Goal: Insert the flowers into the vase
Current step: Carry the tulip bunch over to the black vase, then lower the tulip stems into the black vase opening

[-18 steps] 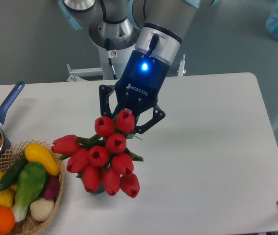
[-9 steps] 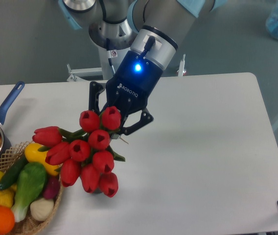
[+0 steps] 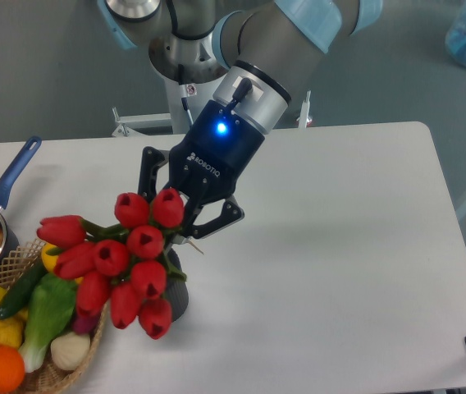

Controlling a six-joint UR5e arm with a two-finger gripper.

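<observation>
Fingertips of the gripper [image 3: 185, 223] were hidden behind the red tulip buds [image 3: 126, 254]; the grip on the stems could not be seen. Below the fingers, the vase [image 3: 175, 297] showed only as a dark sliver, mouth covered by blooms. Wicker basket [image 3: 95, 338] and blue-handled pan [image 3: 7, 187] were cut by the frame edges.

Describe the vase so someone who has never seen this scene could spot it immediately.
Start at the wicker basket of toy vegetables at the white table's front left corner. Just right of it, half hidden under the red flowers, stands the vase: the only small, dark, nearly black thing there.
</observation>
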